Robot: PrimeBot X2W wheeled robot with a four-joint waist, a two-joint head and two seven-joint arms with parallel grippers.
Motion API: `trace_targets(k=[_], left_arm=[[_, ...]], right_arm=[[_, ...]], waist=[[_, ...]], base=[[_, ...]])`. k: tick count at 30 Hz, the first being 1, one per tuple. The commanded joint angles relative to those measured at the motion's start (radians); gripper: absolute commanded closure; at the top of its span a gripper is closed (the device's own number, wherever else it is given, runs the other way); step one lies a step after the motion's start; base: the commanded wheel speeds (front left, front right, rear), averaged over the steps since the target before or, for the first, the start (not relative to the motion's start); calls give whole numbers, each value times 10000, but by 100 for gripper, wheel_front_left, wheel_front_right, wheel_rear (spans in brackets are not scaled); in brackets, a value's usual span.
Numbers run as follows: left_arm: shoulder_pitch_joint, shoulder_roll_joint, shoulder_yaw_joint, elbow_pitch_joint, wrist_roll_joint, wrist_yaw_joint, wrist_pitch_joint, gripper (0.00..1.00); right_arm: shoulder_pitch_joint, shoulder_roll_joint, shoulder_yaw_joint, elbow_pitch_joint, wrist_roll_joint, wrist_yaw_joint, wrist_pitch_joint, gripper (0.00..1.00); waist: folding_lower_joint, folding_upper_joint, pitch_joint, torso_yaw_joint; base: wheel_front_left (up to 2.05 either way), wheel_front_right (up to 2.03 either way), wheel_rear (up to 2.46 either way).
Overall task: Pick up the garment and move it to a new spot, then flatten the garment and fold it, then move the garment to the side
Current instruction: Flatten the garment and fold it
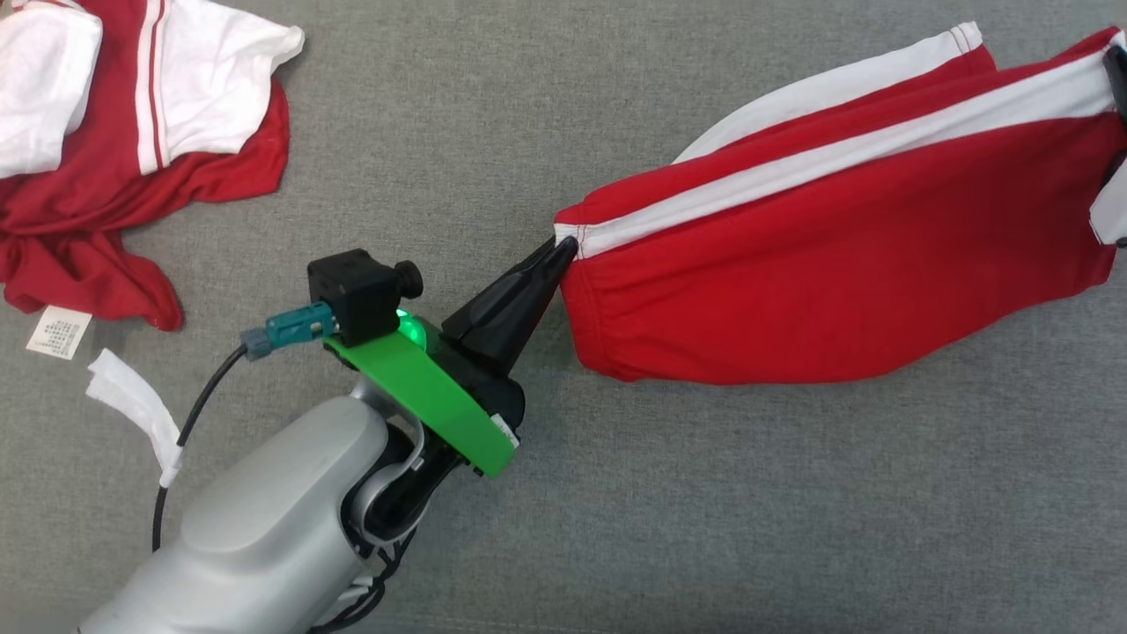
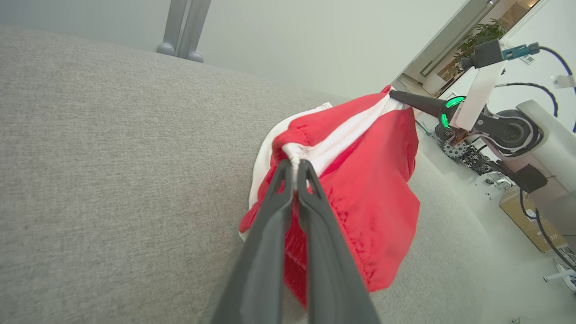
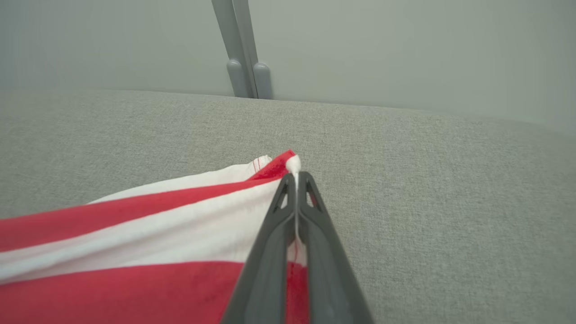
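The garment is a pair of red shorts with a white side stripe, stretched out sideways between my two grippers over the grey fabric surface. My left gripper is shut on the waistband end at the white stripe; its wrist view has the dark fingertips pinching the gathered cloth. At the right edge of the head view my right gripper holds the leg end. In its own view that gripper is shut on the hem corner of the garment. The left wrist view also catches the right gripper.
A second red and white garment lies crumpled at the top left, its label showing. A taped cable trails beside my left arm. Grey posts stand beyond the surface's far edge.
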Motion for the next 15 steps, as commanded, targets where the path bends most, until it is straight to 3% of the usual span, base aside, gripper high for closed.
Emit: trace_targets(k=[1,12,13,14,15], left_arm=[[-311,-33,-85,166,-84,43,-71,100],[-1421,-393,-799,969,-610,43,-166,100],[-1449,-406,-826,1017,-664,43,-170,100],[-1480,-428,-837,1066,-705,43,-173,100],[-1492,-449,-817,1098,-736,43,-175,71]], right_arm=[[-307,-139,130,206,-119,-14,-21,100],[-2013,-480,1153,1757,-704,-14,-314,100],[-2082,-469,1198,1846,-720,-14,-361,93],[-2156,-451,1236,1943,-743,-14,-465,0],[-2186,-432,1273,1988,-758,-14,-596,0]], waist=[[0,0,406,306],[0,0,997,519],[0,0,1009,515],[0,0,1012,508],[0,0,1001,501]], base=[[0,0,0],[0,0,0],[0,0,0],[0,0,0],[0,0,0]])
